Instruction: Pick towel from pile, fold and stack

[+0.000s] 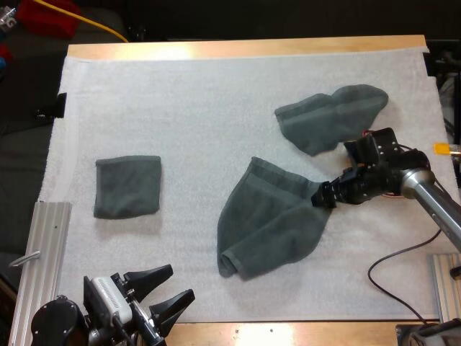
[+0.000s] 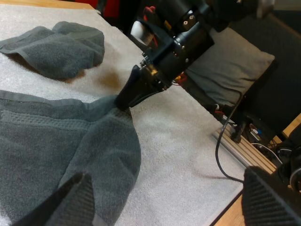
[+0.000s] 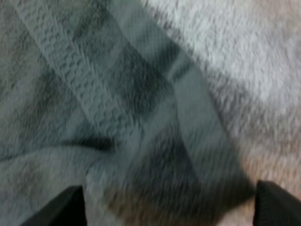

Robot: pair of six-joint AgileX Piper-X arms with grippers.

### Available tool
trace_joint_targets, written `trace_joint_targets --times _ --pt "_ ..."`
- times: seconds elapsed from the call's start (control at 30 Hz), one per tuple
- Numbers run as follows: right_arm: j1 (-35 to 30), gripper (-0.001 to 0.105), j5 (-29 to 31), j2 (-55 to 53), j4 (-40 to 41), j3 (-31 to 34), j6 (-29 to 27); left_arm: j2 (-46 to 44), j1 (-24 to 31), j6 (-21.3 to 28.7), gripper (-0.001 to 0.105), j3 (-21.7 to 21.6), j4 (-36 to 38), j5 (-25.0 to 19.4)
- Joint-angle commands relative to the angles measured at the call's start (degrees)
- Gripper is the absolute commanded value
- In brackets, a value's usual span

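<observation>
A dark grey-green towel (image 1: 270,223) lies spread and rumpled on the white mat, its right corner drawn to a point. My right gripper (image 1: 322,195) is low at that corner, open, its fingers (image 3: 63,207) standing apart on either side of the towel's corner (image 3: 188,155). From the left wrist the right gripper (image 2: 126,97) touches the towel (image 2: 61,150) at the same tip. A crumpled towel (image 1: 331,117) lies just behind the right arm. One folded towel (image 1: 127,187) rests flat at the left. My left gripper (image 1: 167,288) hovers open at the near edge, holding nothing.
A metal rail (image 1: 39,267) runs along the near left of the table, another (image 1: 445,288) at the near right. A black cable (image 1: 392,270) loops on the mat under the right arm. Bare mat (image 1: 180,94) stretches across the back.
</observation>
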Motion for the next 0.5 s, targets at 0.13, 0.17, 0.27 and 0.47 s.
trace_joint_targets --times 0.13,0.17,0.27,0.47 --pt "-0.22 0.07 -1.23 1.35 -1.94 -0.07 -2.35 -7.91 -0.12 -0.53 0.064 -0.05 -0.41 0.65" --pt "-0.22 0.07 -1.23 1.47 -1.95 -0.07 -2.75 -7.91 -0.12 -0.53 0.064 -0.05 -0.41 0.65" --pt "-0.22 0.07 -1.23 1.97 -1.7 -0.07 -3.57 -7.91 -0.12 -0.53 0.064 -0.05 -0.41 0.65" --pt "-0.22 0.055 -1.65 2.13 0.47 -0.07 -4.48 -7.91 -0.12 -0.53 0.064 -0.05 -0.41 0.65"
